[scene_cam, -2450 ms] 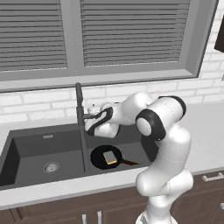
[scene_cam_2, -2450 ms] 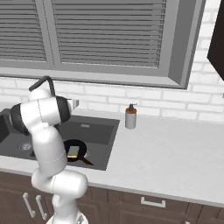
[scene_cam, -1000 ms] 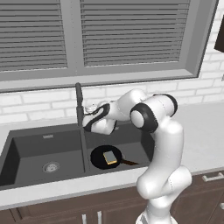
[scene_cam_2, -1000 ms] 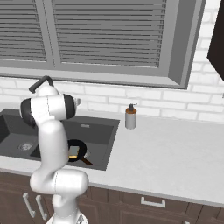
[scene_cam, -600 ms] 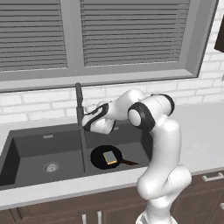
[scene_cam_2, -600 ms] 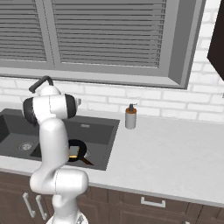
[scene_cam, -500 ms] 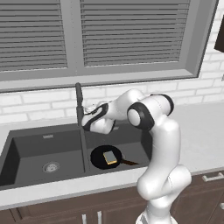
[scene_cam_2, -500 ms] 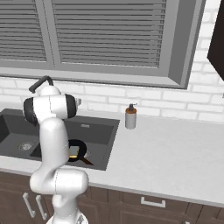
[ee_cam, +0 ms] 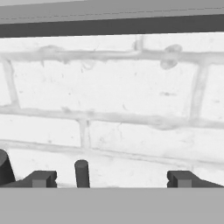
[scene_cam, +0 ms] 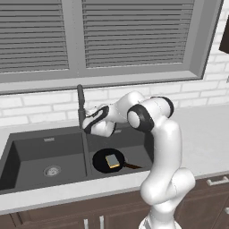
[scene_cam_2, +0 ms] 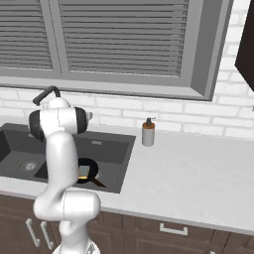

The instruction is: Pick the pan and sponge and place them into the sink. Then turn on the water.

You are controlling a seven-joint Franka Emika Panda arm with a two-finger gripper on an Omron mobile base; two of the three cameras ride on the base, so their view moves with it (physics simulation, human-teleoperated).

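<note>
the pan [scene_cam: 108, 160] lies on the floor of the right basin of the sink [scene_cam: 27, 154], its thin handle pointing right toward the robot's base, and the sponge [scene_cam: 112, 159] rests inside the pan on its round bottom. from the right base view the arm stands in front of the basin, but most of the pan [scene_cam_2: 90, 171] and most of the sponge [scene_cam_2: 84, 171] show past it, and the left part of the sink [scene_cam_2: 111, 149] is cut off by the frame edge. the gripper [scene_cam: 87, 124] hangs above the divider between the basins, close beside the dark faucet [scene_cam: 81, 107]; its fingers are hard to separate there. in the hand view the gripper [ee_cam: 111, 178] stands wide apart, nothing between its tips, with a small dark upright lever [ee_cam: 82, 173] between them but nearer the left tip, before a white brick wall [ee_cam: 131, 96]. a soap bottle [scene_cam_2: 147, 132] stands on the counter [scene_cam_2: 198, 173] right of the sink.
</note>
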